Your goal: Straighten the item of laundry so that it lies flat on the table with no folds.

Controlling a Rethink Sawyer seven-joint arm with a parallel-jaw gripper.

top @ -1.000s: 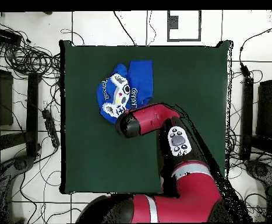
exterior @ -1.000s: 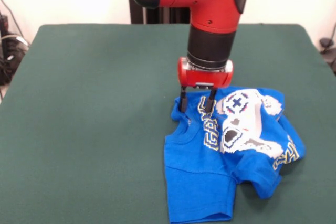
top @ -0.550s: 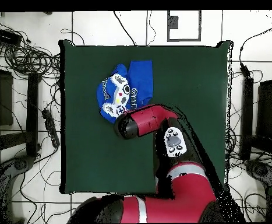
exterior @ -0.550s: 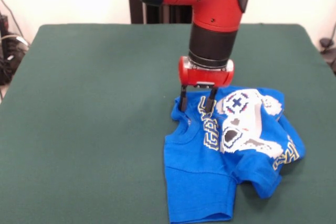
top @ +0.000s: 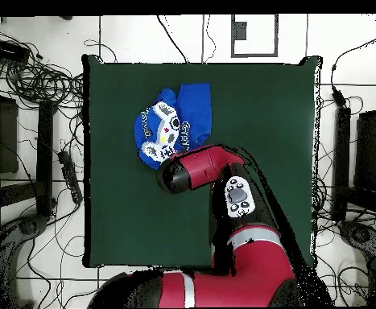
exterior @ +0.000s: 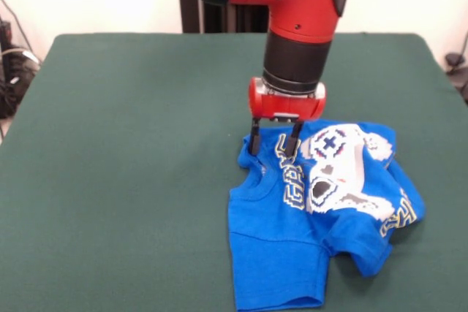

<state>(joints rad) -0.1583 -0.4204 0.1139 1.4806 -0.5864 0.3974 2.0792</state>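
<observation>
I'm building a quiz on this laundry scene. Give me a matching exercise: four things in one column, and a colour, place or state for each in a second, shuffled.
Things:
1. T-shirt
2. table
3. hand
4. controller print

Descriptions:
A. open, fingers apart, at the shirt's far edge
B. dark green
C. bright blue, crumpled with folds
D. white-grey, on the shirt's front

Pairs: 1-C, 2-B, 3-A, 4-D
</observation>
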